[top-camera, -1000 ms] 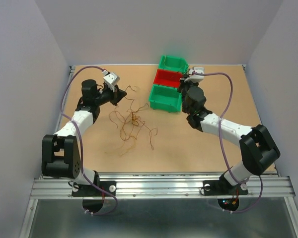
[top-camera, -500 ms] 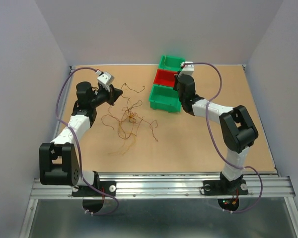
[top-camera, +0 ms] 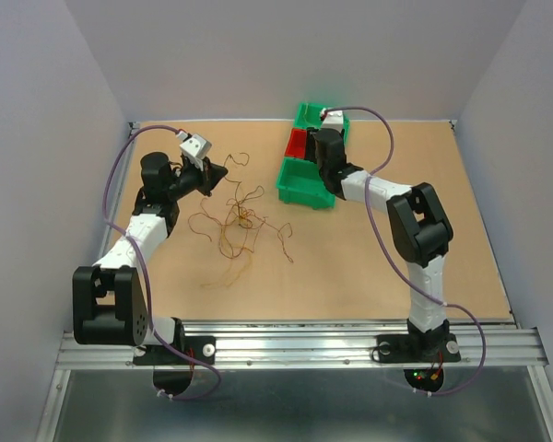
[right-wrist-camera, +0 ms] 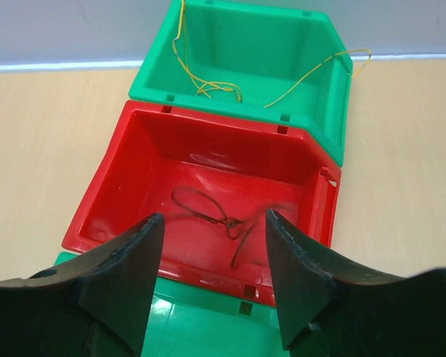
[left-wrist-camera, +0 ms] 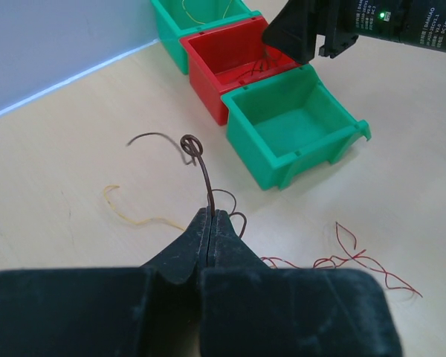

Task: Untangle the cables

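Observation:
A loose tangle of thin brown and orange cables [top-camera: 240,221] lies on the table left of centre. My left gripper [top-camera: 212,175] [left-wrist-camera: 210,216] is shut on one dark brown cable [left-wrist-camera: 204,167], whose curled end sticks up from the fingertips. A red strand [left-wrist-camera: 342,260] and a yellow strand [left-wrist-camera: 134,216] lie on the table beside it. My right gripper [top-camera: 319,138] [right-wrist-camera: 214,219] hangs open above the red bin [right-wrist-camera: 141,171]. A dark brown cable [right-wrist-camera: 229,222] lies loose on that bin's floor, with nothing between the fingers. Yellow cables [right-wrist-camera: 221,86] rest in the far green bin [right-wrist-camera: 320,89].
Three bins stand in a row at the back middle: the far green bin [top-camera: 315,115], the red bin [top-camera: 300,143] and the near green bin [top-camera: 304,181], which holds nothing in the left wrist view. Walls close off the table's left, right and back.
My right gripper swung left over the red bin and opened; the dark brown cable now lies loose inside. My left gripper drew back slightly with its cable, then held still.

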Controlling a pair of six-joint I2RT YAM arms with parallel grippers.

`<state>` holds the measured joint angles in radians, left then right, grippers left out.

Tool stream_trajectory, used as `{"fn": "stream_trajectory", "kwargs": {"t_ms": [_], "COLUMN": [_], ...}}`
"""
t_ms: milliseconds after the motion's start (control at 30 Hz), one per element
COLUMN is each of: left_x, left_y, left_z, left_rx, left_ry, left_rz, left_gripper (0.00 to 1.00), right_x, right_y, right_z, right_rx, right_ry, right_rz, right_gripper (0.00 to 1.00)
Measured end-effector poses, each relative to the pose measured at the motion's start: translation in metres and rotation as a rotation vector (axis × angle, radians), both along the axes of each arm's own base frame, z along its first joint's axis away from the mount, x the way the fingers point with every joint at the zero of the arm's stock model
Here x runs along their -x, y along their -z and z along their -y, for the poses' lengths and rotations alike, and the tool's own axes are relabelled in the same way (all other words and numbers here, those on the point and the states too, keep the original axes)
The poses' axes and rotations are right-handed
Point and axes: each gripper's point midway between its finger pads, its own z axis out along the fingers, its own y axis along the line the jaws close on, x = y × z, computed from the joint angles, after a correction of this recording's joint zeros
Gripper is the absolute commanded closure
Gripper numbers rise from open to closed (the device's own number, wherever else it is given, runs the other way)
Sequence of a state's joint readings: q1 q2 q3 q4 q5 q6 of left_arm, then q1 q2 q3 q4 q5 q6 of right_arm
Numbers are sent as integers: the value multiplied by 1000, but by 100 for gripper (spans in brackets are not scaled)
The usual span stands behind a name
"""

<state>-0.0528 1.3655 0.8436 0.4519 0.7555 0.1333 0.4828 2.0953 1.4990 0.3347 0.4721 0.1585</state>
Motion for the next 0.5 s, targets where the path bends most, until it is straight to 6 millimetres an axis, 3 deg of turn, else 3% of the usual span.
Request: {"fn": "stream_trajectory", "kwargs": {"t_ms": [133, 267, 433, 500], "left_x": [1, 7, 11, 13], "left_y": [-1, -3, -12, -16], "left_z": [2, 5, 8, 10], "left_rx": [-3, -7, -10, -8], "left_ry": [5, 15, 29, 41], "left_rz": [6, 19, 46, 58], "left_gripper": [100, 100, 100, 100], "right_x": [3, 22, 70, 95], "right_y": [-2, -20, -64, -71], "right_z": [0, -3, -38, -56], "right_rx": [0, -23, -101, -117], "right_ry": [-7, -79, -394, -531], "right_rz": [-3, 5, 81, 122], "right_gripper": [32, 30, 30, 30]}}
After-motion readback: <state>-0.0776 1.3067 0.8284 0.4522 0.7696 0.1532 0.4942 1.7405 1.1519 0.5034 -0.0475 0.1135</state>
